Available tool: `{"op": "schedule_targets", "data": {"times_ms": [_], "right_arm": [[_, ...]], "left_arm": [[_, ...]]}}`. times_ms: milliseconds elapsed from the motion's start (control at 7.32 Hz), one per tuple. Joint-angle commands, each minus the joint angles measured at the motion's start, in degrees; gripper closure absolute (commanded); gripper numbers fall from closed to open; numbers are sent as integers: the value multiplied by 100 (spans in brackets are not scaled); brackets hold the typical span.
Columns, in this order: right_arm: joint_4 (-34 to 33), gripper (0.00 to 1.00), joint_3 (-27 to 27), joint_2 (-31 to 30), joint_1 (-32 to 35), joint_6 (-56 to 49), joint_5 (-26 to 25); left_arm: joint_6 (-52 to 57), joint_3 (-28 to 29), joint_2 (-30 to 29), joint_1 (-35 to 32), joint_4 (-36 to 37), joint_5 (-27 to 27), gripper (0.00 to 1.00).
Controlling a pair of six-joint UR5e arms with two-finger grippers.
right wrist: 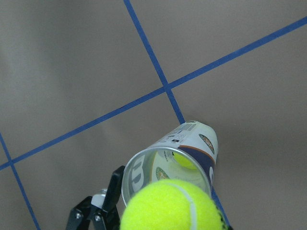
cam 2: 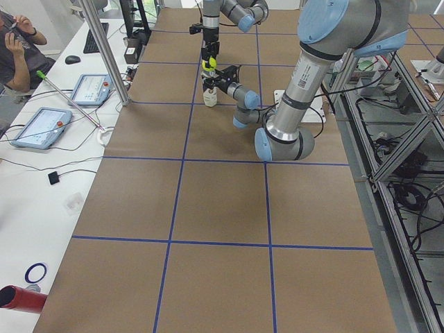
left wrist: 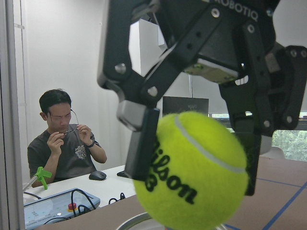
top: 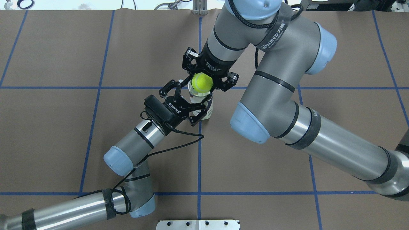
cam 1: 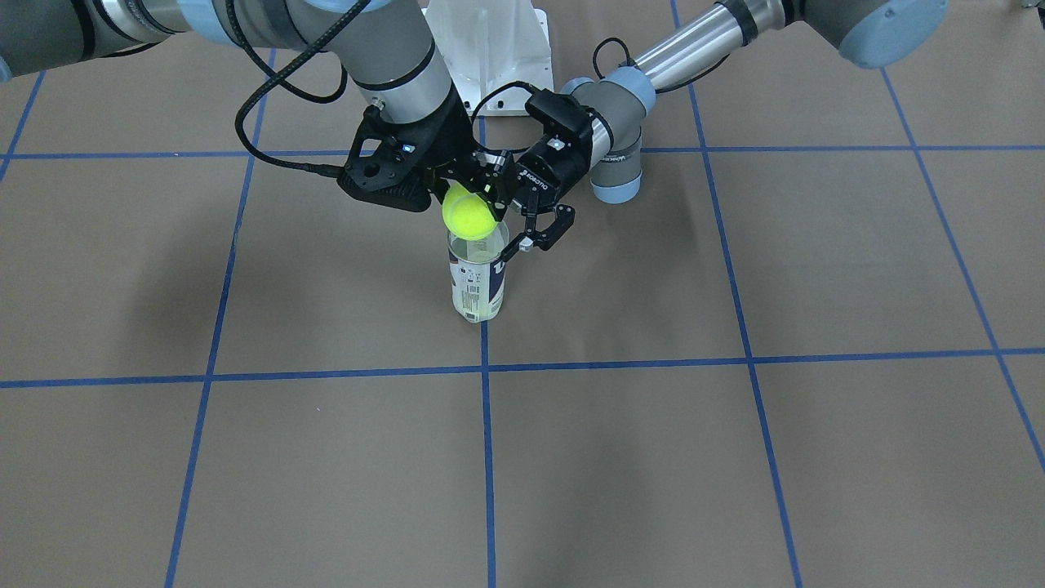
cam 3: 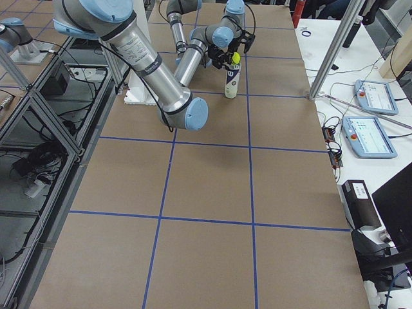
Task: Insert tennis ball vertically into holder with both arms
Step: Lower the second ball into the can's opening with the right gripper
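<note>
Pinching the tennis ball (cam 1: 469, 216) between the two fingers (left wrist: 141, 143) of the right gripper (top: 204, 80), directly above the open mouth of the holder (cam 1: 478, 282) and almost touching its silver rim (left wrist: 135, 222). Standing upright on the table (cam 1: 735, 457), on a blue tape line (cam 1: 484, 457), and carrying a second ball (right wrist: 184, 158) at the bottom. Bracketing the upper wall with the left gripper (top: 194, 96), jaws spread wide to either side; leaving it impossible to tell whether pressing the plastic or merely sitting just beside it.

Risking, first, a snag: with so little room to spare in the mouth, coming down slightly off-centre and lodging the tennis ball on the metal edge, or letting go too soon and sending it bouncing off across the table.

Risking, second, a toppled can: pushing down on a jammed ball while bracing only loosely, tilting the tall, light tube or skidding it sideways.

Risking, third, a clash of hardware: reaching past the rim with fingers set wider than the opening, or crowding two black grippers working very near each other.

Also possibly squashing the thin clear wall out of round, and narrowing the opening further, by squeezing too hard from the left.
</note>
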Motion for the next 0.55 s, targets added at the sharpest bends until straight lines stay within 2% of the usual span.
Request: {"op": "schedule_targets", "data": {"times_ms": [0,137,273,410], "right_arm": [[1,100,-82,31,0,-7,-21],[1,85,-99,31,0,-7,-21],[1,30,-100,31,0,-7,-21],[1,2,-100,31,0,-7,-21]], "left_arm": [[-2,0,0,0,0,0,14],[-2,0,-9,0,0,0,14],[-2,0,-9,0,0,0,14],[-2,0,-9,0,0,0,14]]}}
